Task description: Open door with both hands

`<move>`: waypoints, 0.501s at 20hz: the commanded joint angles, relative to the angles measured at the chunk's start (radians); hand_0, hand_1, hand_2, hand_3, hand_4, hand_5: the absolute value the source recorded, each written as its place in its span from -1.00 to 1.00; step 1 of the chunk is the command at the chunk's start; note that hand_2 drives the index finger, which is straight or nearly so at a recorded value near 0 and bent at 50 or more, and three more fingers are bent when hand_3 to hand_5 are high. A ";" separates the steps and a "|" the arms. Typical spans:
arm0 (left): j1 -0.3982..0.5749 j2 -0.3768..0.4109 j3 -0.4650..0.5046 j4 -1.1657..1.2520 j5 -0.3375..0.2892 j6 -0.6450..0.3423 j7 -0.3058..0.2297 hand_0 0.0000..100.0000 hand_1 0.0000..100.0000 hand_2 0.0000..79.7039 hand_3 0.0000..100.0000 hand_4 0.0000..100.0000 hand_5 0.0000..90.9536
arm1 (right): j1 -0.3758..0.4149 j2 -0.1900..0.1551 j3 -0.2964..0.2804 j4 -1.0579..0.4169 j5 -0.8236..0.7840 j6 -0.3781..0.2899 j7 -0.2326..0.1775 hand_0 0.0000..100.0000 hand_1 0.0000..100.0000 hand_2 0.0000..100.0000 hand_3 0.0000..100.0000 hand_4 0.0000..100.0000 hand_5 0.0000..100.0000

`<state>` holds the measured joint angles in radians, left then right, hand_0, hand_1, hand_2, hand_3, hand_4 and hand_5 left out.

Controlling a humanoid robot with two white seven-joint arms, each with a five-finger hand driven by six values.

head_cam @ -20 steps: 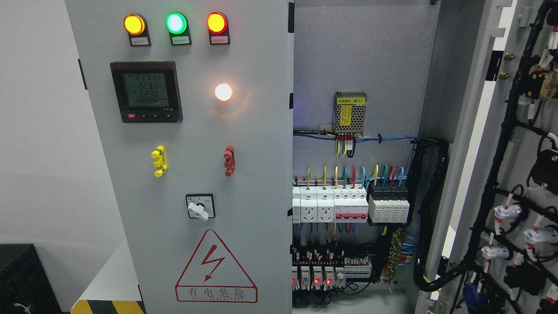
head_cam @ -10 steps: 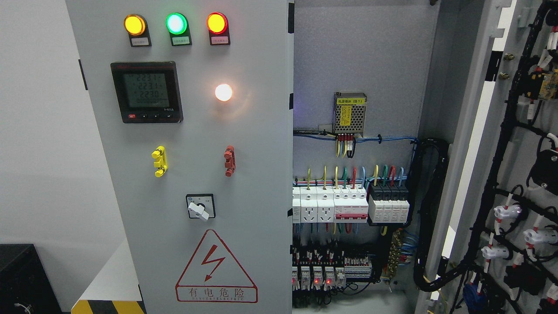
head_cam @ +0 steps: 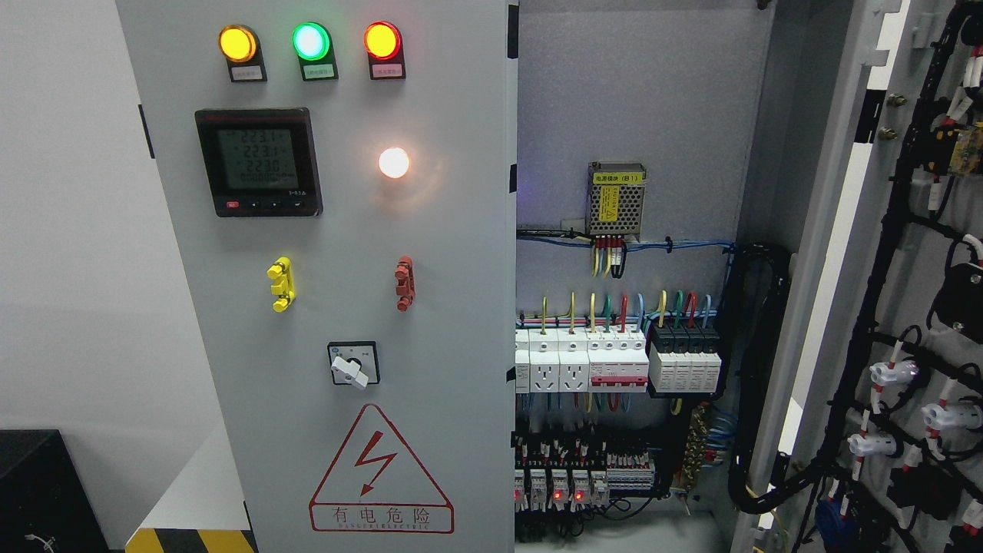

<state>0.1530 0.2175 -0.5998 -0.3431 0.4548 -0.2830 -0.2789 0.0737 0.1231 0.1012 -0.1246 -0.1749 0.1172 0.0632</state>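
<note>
A grey electrical cabinet fills the head view. Its left door stands closed, carrying three lit lamps, a digital meter, a white lamp, yellow and red handles, a rotary switch and a red warning triangle. The right door is swung wide, its inner side with black cable looms facing me. Between them the cabinet interior shows breakers and a power supply. Neither of my hands appears in the picture.
A black box stands at the lower left beside a white wall. A yellow and black striped edge runs along the cabinet's base at the bottom left. Thick black cable bundles hang inside at the right.
</note>
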 commanded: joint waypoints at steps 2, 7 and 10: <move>-0.002 -0.216 0.674 0.374 -0.417 0.106 0.030 -0.76 0.11 -1.00 -1.00 -1.00 -1.00 | 0.000 0.000 0.000 -0.001 0.000 -0.001 0.000 -0.89 -0.71 -1.00 -1.00 -1.00 -1.00; -0.035 -0.244 0.723 0.374 -0.516 0.119 0.035 -0.76 0.11 -1.00 -1.00 -1.00 -1.00 | 0.001 0.000 0.000 -0.012 -0.002 -0.001 0.000 -0.89 -0.71 -1.00 -1.00 -1.00 -1.00; -0.047 -0.265 0.724 0.375 -0.542 0.123 0.036 -0.76 0.11 -1.00 -1.00 -1.00 -1.00 | 0.017 -0.002 -0.002 -0.097 0.000 -0.002 0.000 -0.89 -0.71 -1.00 -1.00 -1.00 -1.00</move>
<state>0.1253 0.0816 -0.1796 -0.1365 0.0344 -0.1683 -0.2438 0.0770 0.1233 0.1010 -0.1284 -0.1752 0.1171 0.0632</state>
